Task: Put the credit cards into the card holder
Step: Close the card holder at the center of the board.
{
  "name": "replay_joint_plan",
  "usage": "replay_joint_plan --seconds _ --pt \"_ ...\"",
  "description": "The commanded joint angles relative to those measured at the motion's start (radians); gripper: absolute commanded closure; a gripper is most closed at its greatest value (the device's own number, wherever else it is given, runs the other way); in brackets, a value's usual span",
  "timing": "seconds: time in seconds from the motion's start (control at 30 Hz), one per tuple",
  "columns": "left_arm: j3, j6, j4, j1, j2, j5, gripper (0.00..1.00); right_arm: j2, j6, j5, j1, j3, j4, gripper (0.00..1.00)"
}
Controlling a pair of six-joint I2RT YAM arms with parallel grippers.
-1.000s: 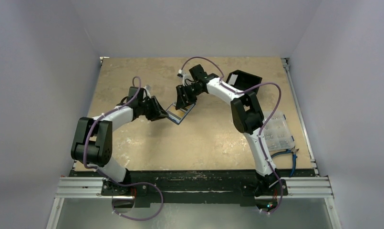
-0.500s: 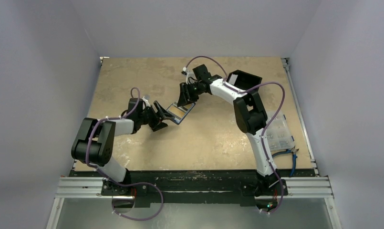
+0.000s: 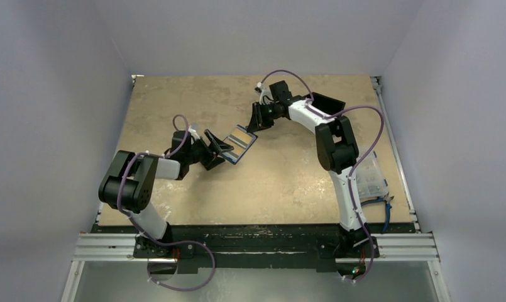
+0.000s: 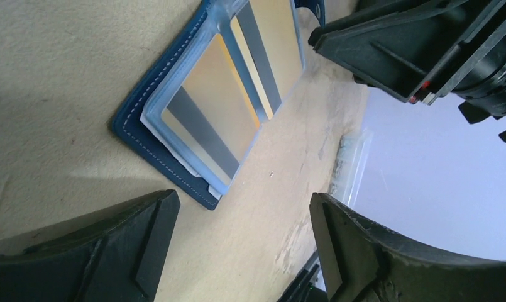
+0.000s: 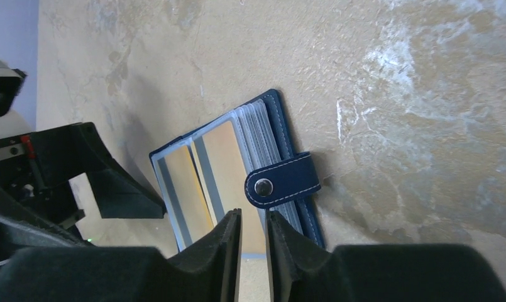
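Observation:
The navy-blue card holder [image 3: 237,143] lies open on the table, its clear sleeves facing up. Two gold credit cards with grey stripes sit in the sleeves [image 4: 214,108] [image 4: 272,47]; they also show in the right wrist view [image 5: 228,160]. The holder's snap strap [image 5: 281,182] folds over its right edge. My left gripper [image 3: 219,150] stands open just left of the holder, with the holder's near corner between its fingertips [image 4: 242,211]. My right gripper [image 3: 258,119] hovers over the holder's far right corner. Its jaws are drawn in to a narrow slit [image 5: 253,220] with nothing in it.
A black open-sided box [image 3: 324,104] stands at the far right behind the right arm. A clear plastic compartment box [image 3: 369,176] and blue-handled pliers [image 3: 381,204] lie by the right edge.
My left gripper let go of the holder and opened wide. The right gripper moved to the holder's far right corner and narrowed its jaws. The holder now lies flat.

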Motion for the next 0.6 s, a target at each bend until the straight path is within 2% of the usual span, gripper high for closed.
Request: replay_joint_plan --seconds 0.0,0.07,0.23,0.47,0.57 --pt "-0.04 0.049 -0.126 -0.002 -0.07 -0.151 0.16 -0.007 -0.008 0.027 0.011 -0.045 0.053 0.79" --pt "-0.046 0.068 -0.18 -0.001 -0.129 -0.187 0.15 -0.005 -0.012 0.054 0.009 -0.057 0.053 0.84" --pt "-0.046 0.093 -0.241 0.027 -0.159 -0.228 0.13 0.008 -0.031 0.15 0.009 -0.07 0.038 0.86" --pt "0.006 0.137 -0.142 0.021 -0.072 -0.292 0.13 0.031 -0.05 0.136 0.009 -0.067 0.032 0.86" --pt "0.036 0.118 -0.067 0.01 0.008 -0.246 0.13 0.037 -0.051 0.132 0.009 -0.064 0.033 0.87"
